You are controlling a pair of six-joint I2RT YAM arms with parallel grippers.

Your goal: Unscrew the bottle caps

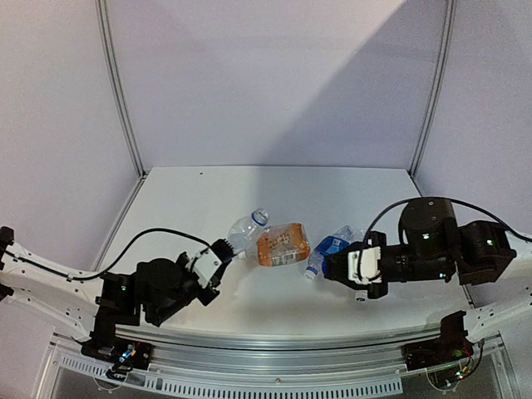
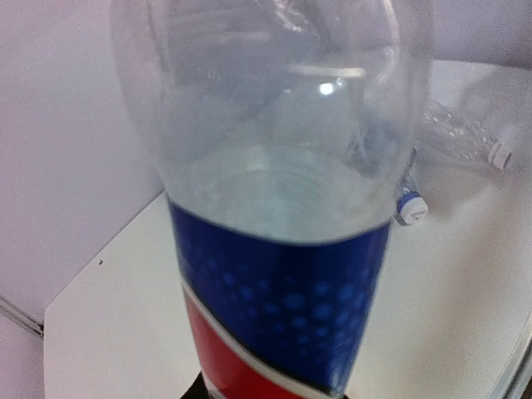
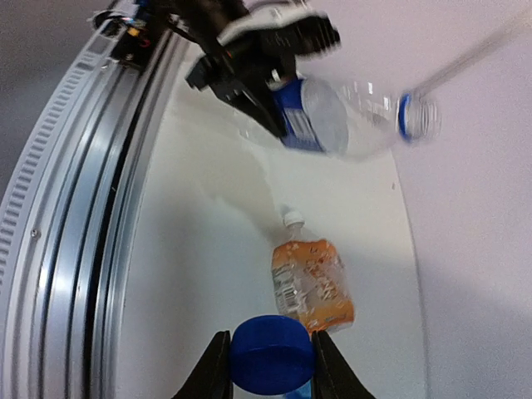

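From above, the left gripper (image 1: 218, 259) has its jaws closed on the base of a clear plastic bottle with a blue-and-red label (image 1: 243, 229). It is raised just left of a squat orange-labelled plastic bottle (image 1: 283, 246) lying on the white surface (image 1: 191, 199). The right gripper (image 1: 332, 268) sits just right of the orange bottle, high above a blue-labelled clear bottle (image 1: 331, 246).

In the left wrist view the raised bottle looks empty; the jaws are hidden there.

In the right wrist view the jaws pinch a round blue plastic cap (image 3: 272, 366), closed to its width, just in front of the orange bottle. The cap is already off its bottle. The thin empty bottle could buckle in the left jaws.
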